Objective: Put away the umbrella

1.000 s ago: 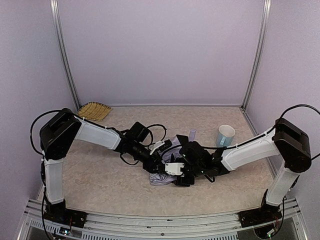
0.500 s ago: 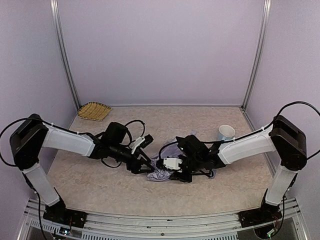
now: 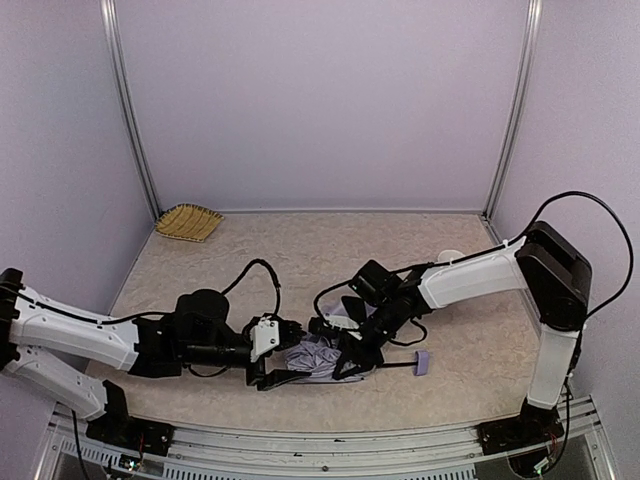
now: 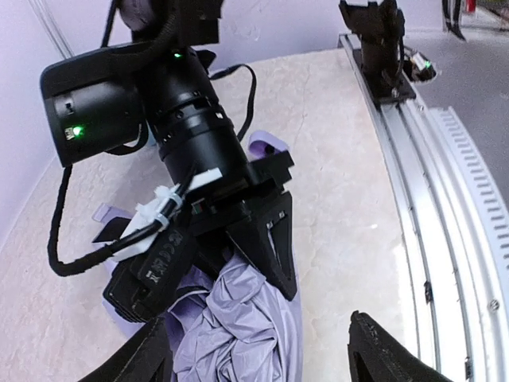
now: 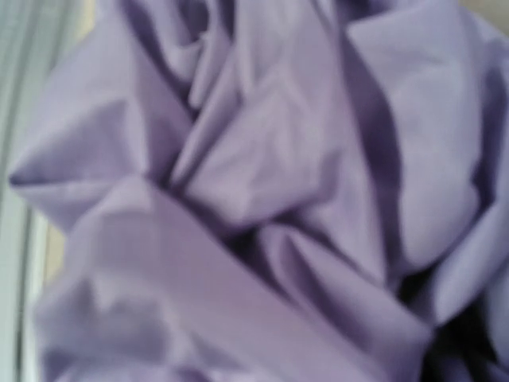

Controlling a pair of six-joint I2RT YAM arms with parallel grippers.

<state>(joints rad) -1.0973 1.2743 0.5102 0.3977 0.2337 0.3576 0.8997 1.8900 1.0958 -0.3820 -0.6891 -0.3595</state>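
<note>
The umbrella (image 3: 318,355) lies as a crumpled lavender bunch near the table's front middle. Its thin black shaft (image 3: 396,366) runs right to a small lavender handle (image 3: 422,362). My right gripper (image 3: 347,350) comes in from the right and is shut on the fabric; in the left wrist view its black fingers (image 4: 272,247) straddle the umbrella (image 4: 242,322). My left gripper (image 3: 290,356) is held up just left of the bunch, open, with the fabric between its spread fingertips (image 4: 258,328) but not touched. Umbrella fabric (image 5: 262,183) fills the right wrist view and hides that gripper's fingers.
A woven straw basket (image 3: 188,221) sits at the back left corner. The metal rail (image 4: 433,207) runs along the near table edge, close to the umbrella. The right arm (image 3: 470,280) crosses the right half of the table, and cables loop over the left arm (image 3: 255,275).
The left gripper let go of the umbrella, opened, and drew back up to the near left. The right gripper closed on the fabric, and the handle now lies out to the right.
</note>
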